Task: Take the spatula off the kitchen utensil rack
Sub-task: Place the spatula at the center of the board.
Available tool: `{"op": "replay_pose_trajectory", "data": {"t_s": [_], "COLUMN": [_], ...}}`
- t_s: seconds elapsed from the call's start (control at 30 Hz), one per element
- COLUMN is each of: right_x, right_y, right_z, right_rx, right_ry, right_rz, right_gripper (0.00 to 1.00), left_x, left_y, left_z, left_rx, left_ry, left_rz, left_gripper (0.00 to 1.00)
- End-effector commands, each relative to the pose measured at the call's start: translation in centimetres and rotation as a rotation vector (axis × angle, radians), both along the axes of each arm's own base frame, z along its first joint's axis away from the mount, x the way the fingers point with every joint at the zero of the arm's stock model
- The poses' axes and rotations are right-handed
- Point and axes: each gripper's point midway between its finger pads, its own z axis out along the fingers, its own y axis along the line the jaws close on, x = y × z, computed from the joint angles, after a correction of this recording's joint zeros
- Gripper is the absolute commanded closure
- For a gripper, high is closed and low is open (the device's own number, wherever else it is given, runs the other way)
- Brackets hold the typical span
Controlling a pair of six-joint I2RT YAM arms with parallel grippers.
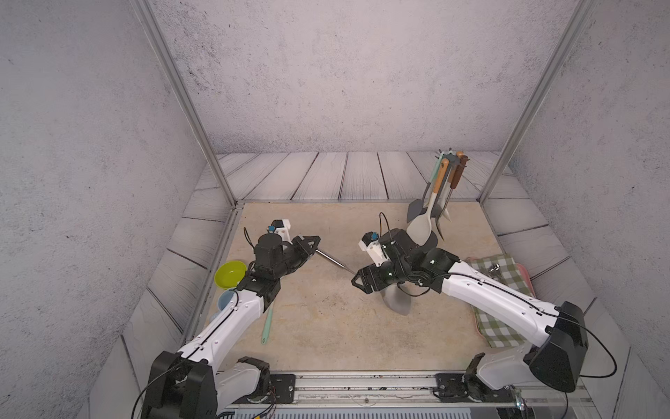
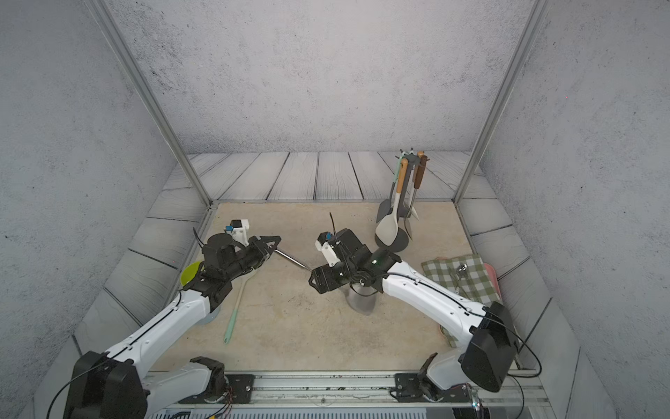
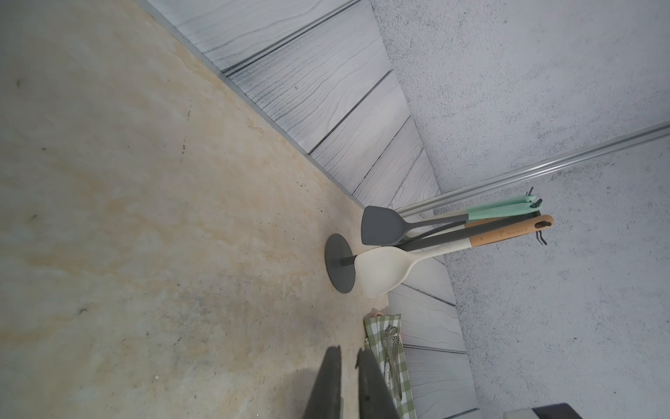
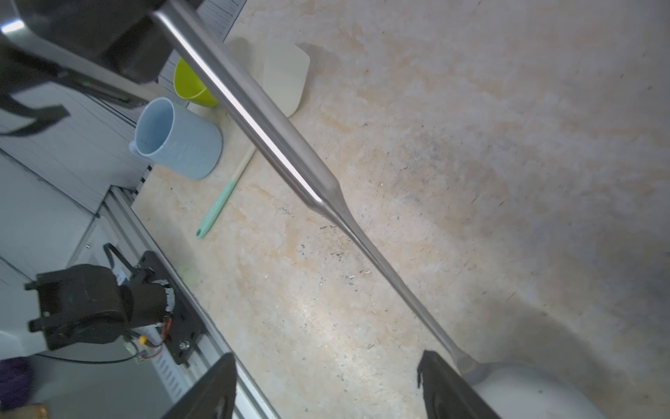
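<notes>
Well, my left gripper (image 1: 312, 247) pinches the spatula (image 4: 282, 145) by the handle end, right gripper (image 4: 326, 357) wide (just beside its neck); blade weight could twist it loose.

Soft even light; glare streaks the steel spatula handle (image 4: 253, 116).

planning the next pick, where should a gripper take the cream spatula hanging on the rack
Probably grip the wooden handle of the cream spatula, below its hook on the rack, coming from the arms' side: it hangs head down, nearly upright, on the rack's near side.
</notes>
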Motion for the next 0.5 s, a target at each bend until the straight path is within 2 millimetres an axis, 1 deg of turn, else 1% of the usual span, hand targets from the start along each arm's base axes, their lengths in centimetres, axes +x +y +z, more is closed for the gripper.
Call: {"op": "replay_pose_trajectory", "data": {"t_s": [0.0, 0.1, 0.2, 0.3, 0.37, 0.47], "right_x": [-0.1, 1.1, 2.4, 4.3, 5.4, 6.4], "right_y": [1.2, 1.0, 1.1, 1.6, 2.2, 2.8], "right_z": [0.7, 0.9, 1.1, 1.6, 1.8, 1.4], "right_rx": [0.179, 0.26, 0.318, 0.419, 0.473, 0.526], "right_ry": [0.287, 0.441, 0.576, 0.625, 0.658, 0.735], "right_rz": [-0.179, -0.343, -0.472, -0.601, -0.653, -0.766], "right_gripper": [0.16, 0.14, 0.13, 0.13, 0.13, 0.19], "left_x": [0.1, -0.1, -0.2, -0.3, -0.4, -0.5], "left_y": [0.8, 1.3, 1.6, 1.7, 1.7, 1.7], "left_z": [4.2, 4.8, 4.7, 4.7, 4.7, 4.7], "left_rx": [-0.096, -0.092, -0.084, -0.092, -0.093, -0.089], "left_ry": [-0.118, -0.148, -0.158, -0.168, -0.173, -0.177], "left_rz": [0.062, 0.083, 0.096, 0.099, 0.098, 0.097], "left_gripper": [1.0, 1.0, 1.0, 1.0, 1.0, 1.0]}}
